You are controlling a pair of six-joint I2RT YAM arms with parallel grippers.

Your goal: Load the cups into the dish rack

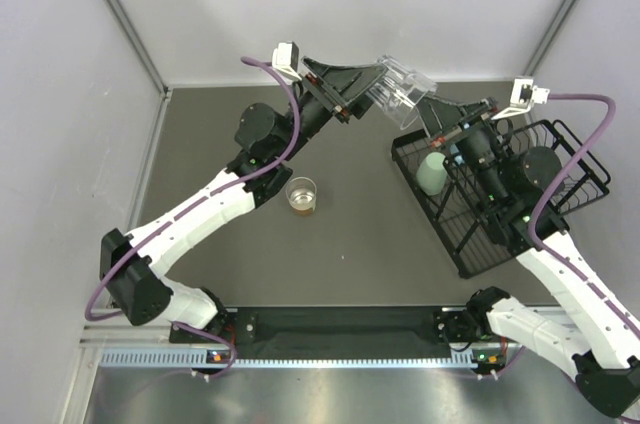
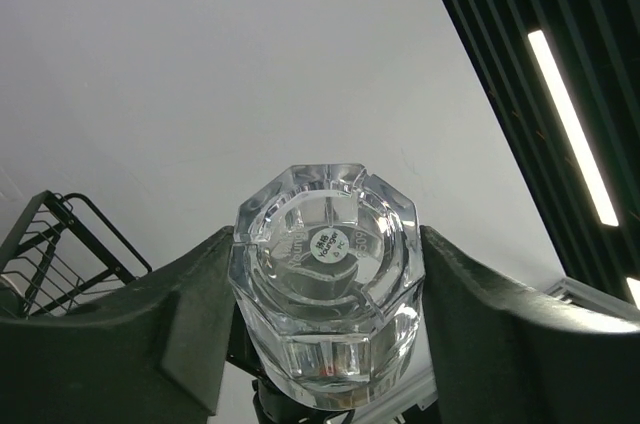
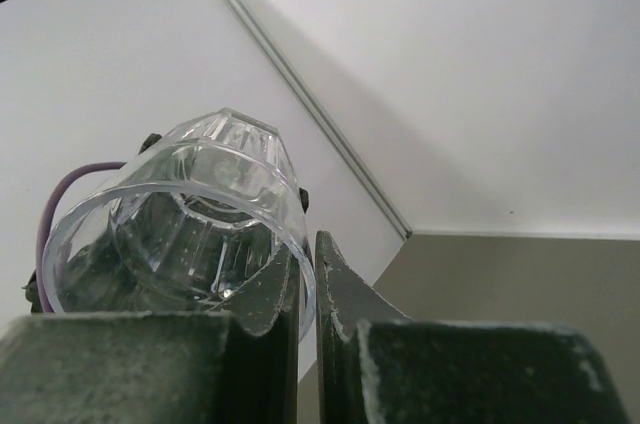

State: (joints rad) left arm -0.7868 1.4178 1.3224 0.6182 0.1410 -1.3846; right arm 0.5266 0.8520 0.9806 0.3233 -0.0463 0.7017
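Midair: ribbed cup (image 1: 402, 92) clamped by left gripper (image 2: 325, 294), right gripper (image 3: 308, 274)

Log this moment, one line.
left gripper: grips clear ribbed cup | right gripper: pinches its rim | mint tumbler: in dish rack | amber glass: on table

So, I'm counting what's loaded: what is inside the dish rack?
One pale green cup stands at the dish rack's left end. The right arm lies over the rack's middle, so anything under it is hidden. The clear cup is held in the air, not loaded.
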